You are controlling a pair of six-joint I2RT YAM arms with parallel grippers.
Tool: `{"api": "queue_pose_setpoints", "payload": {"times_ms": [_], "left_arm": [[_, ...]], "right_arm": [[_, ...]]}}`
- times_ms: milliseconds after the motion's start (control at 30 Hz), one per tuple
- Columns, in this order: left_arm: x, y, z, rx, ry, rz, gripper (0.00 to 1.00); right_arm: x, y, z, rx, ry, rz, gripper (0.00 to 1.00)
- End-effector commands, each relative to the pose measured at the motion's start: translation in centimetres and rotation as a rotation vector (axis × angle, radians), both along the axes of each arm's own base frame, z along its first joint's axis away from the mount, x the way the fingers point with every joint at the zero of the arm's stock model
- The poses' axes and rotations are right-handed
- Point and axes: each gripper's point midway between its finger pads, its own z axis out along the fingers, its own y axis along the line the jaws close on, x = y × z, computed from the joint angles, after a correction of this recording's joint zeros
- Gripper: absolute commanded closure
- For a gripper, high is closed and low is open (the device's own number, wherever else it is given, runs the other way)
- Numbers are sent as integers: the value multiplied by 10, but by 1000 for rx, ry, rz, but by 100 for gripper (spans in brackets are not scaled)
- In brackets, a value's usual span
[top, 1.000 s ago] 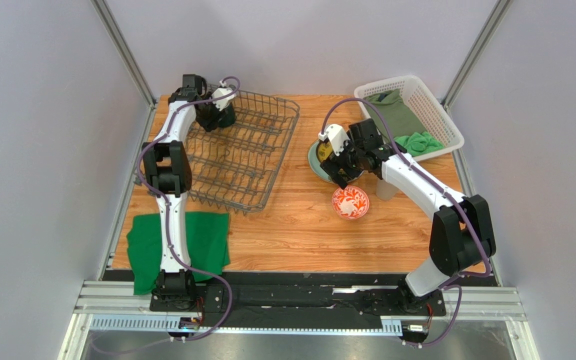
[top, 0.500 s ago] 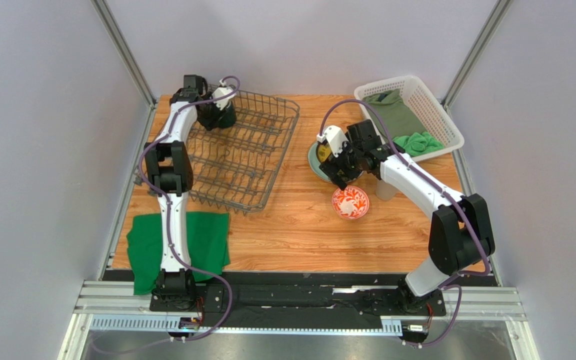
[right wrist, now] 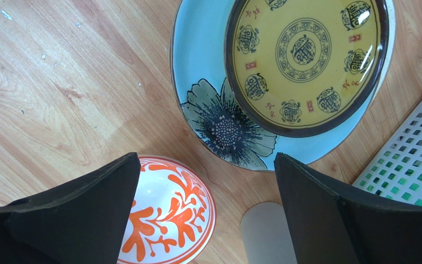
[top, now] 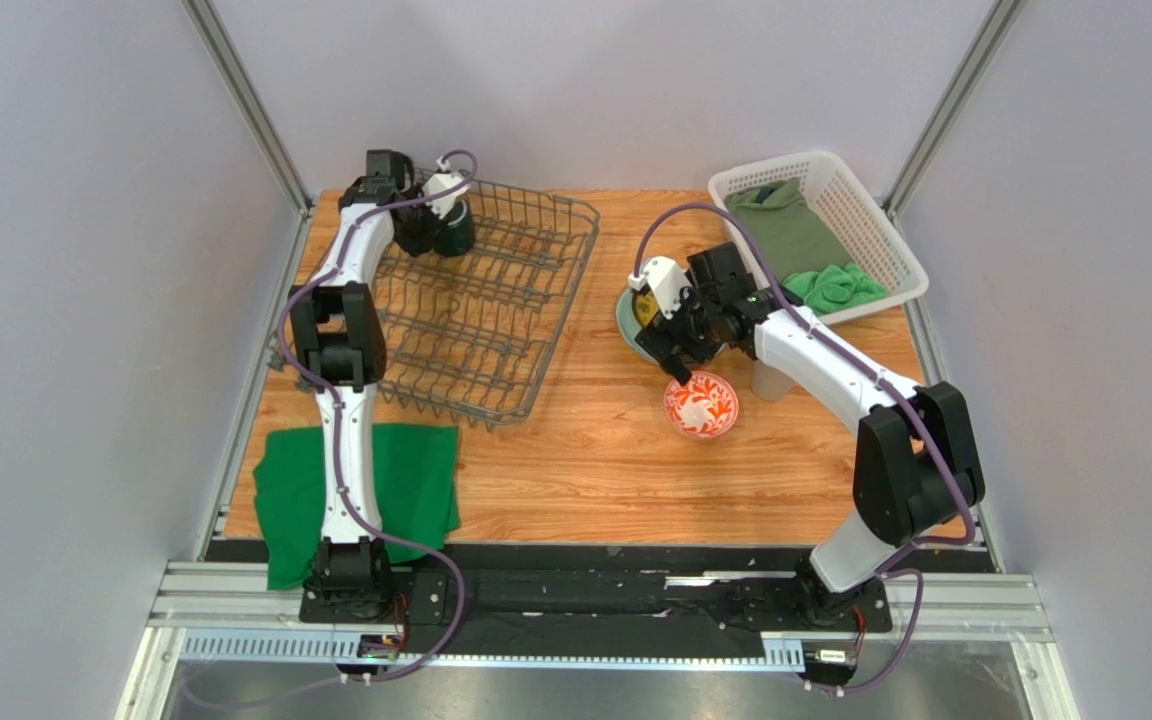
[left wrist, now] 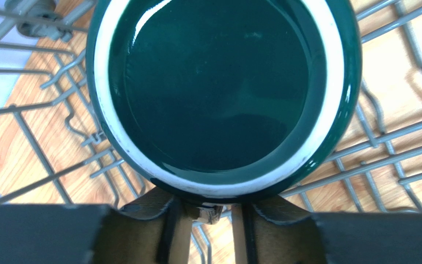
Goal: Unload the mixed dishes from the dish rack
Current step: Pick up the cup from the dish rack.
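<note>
Wood table w/ dish rack, teal plate, red-white bowl, beige cup, white basket, green cloth.

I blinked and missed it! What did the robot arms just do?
The left gripper narrowed its jaws at the dark green mug in the dish rack. The right gripper, wide open, edged left near the red-and-white bowl. The teal plate, yellow plate and bowl stayed put.

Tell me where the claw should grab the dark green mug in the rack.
Probably from above, at the edge of the dark green mug nearest the left claw. It stands with a round end up in the dish rack, looks too wide to span, and wires crowd its sides. The claw straddles a narrow part there, possibly the handle.
</note>
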Motion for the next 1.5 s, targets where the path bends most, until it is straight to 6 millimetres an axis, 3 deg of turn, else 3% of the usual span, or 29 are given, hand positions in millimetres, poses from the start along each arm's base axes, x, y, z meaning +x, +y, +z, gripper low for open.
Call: {"api": "queue_pose_setpoints", "payload": {"times_ms": [0, 200, 367, 633, 867, 1233, 1467], "left_arm": [[7, -9, 15, -15, -37, -28, 67], [4, -9, 20, -14, -36, -31, 79], [2, -11, 24, -18, -32, -30, 100], [-5, -18, 45, -89, -34, -20, 100], [-17, -31, 90, -187, -73, -24, 100], [-36, -42, 137, -332, -81, -6, 100], [-73, -68, 185, -556, -35, -26, 100]], "right_arm": [[6, 3, 2, -17, -27, 17, 1], [5, 3, 1, -26, -27, 22, 1], [4, 4, 1, -28, -30, 26, 1], [4, 4, 0, -30, -28, 28, 1], [3, 4, 1, -29, -27, 30, 1], [3, 6, 6, -15, -37, 30, 1], [7, 13, 22, 44, -61, 1, 1]]}}
